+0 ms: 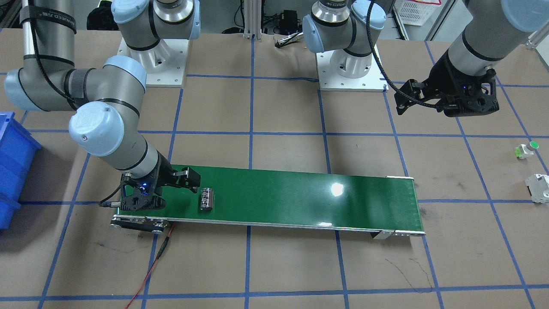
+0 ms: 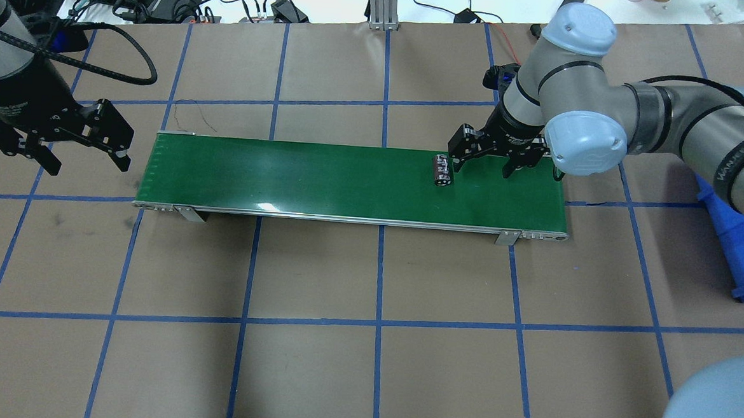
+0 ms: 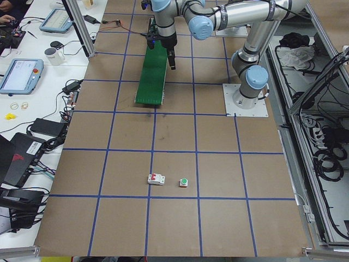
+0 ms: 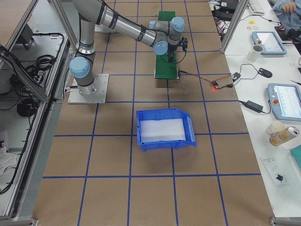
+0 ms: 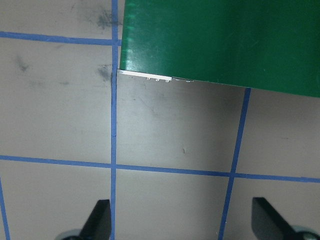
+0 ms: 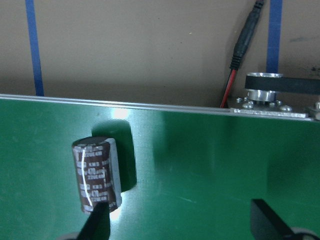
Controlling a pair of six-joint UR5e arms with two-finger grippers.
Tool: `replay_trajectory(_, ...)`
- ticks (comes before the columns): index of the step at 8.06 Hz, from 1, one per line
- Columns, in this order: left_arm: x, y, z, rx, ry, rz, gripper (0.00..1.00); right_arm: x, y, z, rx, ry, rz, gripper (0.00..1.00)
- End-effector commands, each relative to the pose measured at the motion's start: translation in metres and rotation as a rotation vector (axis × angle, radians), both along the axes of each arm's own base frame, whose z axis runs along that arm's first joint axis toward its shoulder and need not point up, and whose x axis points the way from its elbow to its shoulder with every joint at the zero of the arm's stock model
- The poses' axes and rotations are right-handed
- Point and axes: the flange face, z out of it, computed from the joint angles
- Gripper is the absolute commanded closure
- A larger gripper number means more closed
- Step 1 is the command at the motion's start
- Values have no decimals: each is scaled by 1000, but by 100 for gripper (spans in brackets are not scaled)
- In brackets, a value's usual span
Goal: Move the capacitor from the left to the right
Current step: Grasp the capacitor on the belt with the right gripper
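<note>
There are two arms with two grippers, one green belt, one capacitor, one button, one switch block and one blue bin

The capacitor lies on its side on the belt, near the belt's end at the robot's right and closer to the belt's far edge than to the edge at the robot's side. Its long axis goes across the belt, at about a right angle to the belt's length, so one flat end looks to the far edge and the other end to the robot. The pale stripe on its side is turned sideways, toward the belt's right end.

The right gripper hangs low over the same end of the belt with its fingers spread wide, and it holds nothing. The capacitor is not between the fingers: it lies just beside one fingertip, on the side toward the belt's middle.

The left gripper is over the table just past the belt's other end, also spread wide and holding nothing.

The button and the switch block stand on the table well past that left end of the belt, near each other but apart. The bin is well past the belt's right end
</note>
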Motion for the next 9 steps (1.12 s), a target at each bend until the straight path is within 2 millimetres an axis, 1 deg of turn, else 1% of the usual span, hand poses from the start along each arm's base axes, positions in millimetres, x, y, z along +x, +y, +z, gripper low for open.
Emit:
replay_trajectory(1,1,-1,-1,6,0,4,0,1,-2,-4,-8,-1,2,2)
replay_trajectory(2,1,-2,-2,9,-1,4,0,5,-1,-6,-10,17,13,3)
replay_trajectory(3,0,-2,-1,4,7,9,0,4,0,-8,-8,26,15,5)
replay_trajectory(4,0,-1,-1,6,3,6,0,3,0,-11,-2,34,19,13)
replay_trajectory(5,-1,2,-1,11,3,6,0,-1,2,-18,11,76,30,32)
replay_trajectory(6,0,2,-1,12,1,6,0,2,4,-16,5,110,44,48)
replay_trajectory(7,0,3,0,9,1,6,0,-2,6,-17,14,168,56,79)
replay_trajectory(8,0,4,1,8,-1,6,0,-7,5,-13,4,219,78,100)
replay_trajectory(9,0,4,0,11,-2,6,0,-17,2,-1,-15,258,85,100)
